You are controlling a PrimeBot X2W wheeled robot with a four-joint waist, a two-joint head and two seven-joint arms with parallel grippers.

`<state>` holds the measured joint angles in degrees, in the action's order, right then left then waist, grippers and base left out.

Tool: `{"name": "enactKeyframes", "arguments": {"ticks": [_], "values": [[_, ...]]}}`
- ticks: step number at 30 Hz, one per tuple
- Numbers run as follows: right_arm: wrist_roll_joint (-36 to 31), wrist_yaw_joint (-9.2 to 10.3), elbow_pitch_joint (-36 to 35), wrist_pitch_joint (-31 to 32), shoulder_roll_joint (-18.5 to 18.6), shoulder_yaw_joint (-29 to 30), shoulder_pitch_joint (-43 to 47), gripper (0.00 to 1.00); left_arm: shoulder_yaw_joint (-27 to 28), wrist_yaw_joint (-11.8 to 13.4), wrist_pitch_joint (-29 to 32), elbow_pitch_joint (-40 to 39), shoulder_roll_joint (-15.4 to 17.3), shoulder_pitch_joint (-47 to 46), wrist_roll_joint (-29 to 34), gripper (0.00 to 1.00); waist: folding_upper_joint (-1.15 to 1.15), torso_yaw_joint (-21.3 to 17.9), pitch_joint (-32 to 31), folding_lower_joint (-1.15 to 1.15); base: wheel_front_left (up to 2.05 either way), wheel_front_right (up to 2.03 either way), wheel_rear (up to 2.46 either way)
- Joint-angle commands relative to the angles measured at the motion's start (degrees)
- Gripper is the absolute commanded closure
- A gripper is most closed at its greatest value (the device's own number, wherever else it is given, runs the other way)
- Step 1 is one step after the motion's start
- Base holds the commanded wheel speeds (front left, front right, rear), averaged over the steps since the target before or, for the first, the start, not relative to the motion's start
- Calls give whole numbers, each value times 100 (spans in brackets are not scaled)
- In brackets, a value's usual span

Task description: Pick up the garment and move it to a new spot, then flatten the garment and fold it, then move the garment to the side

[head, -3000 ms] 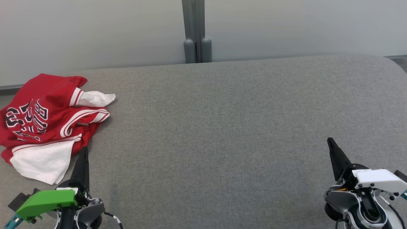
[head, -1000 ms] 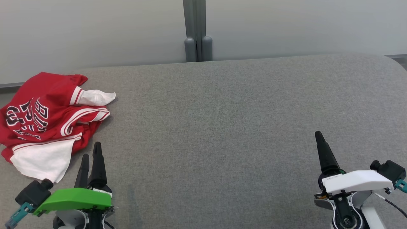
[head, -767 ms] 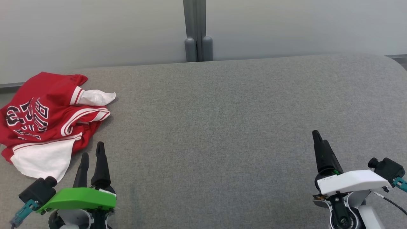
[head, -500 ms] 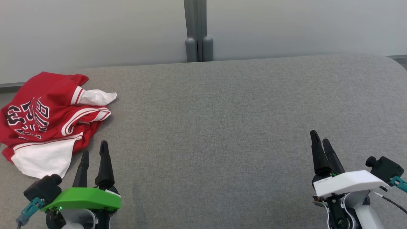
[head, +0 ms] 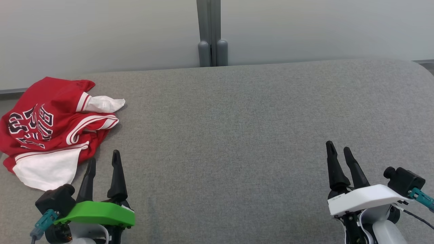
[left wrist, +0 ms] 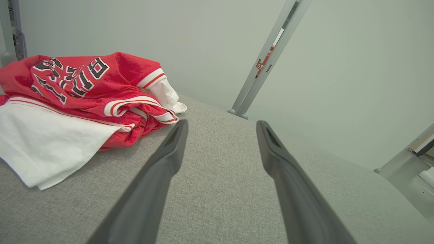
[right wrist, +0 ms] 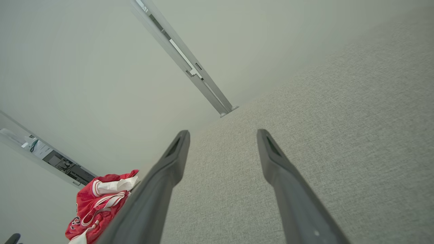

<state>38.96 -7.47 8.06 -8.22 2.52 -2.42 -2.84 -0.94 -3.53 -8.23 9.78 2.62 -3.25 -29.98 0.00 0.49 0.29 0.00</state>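
Head view is showing the garment [head: 51, 128] lying bunched at the far left of the cushion [head: 237, 118]. Left gripper [head: 103, 156] is hovering near it, right gripper [head: 338, 146] well apart, both jaws spread, gripping nothing.

left gripper [head: 103, 156]: green-capped, at 7 o'clock in the head view, jaws parted, pointing to 12. right gripper [head: 338, 145]: white-capped, at 4 o'clock, jaws parted, leaning toward 11.

You see a garment [head: 44, 118] of red mesh-like cloth with smooth white cloth panels. The surface [head: 237, 118] wears grey woven fabric, matt and coarse. The fingers [left wrist: 159, 176] look matt dark plastic; the post [head: 210, 34] smooth grey metal.
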Motion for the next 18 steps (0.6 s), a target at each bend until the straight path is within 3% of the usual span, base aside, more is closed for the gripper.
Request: {"name": "enactKeyframes", "arguments": {"ticks": [1,18], "values": [[-162,-2,-67,-65,34,-21,0,0,-19,35,-62,-59,53,0,203,0,0,3,1,0,0,0,0],[-1074,-3,-56,-293,40,-129,5,0,-158,66,-295,19,59,9,1140,0,0,36,-12,0,0,0,0]]}}
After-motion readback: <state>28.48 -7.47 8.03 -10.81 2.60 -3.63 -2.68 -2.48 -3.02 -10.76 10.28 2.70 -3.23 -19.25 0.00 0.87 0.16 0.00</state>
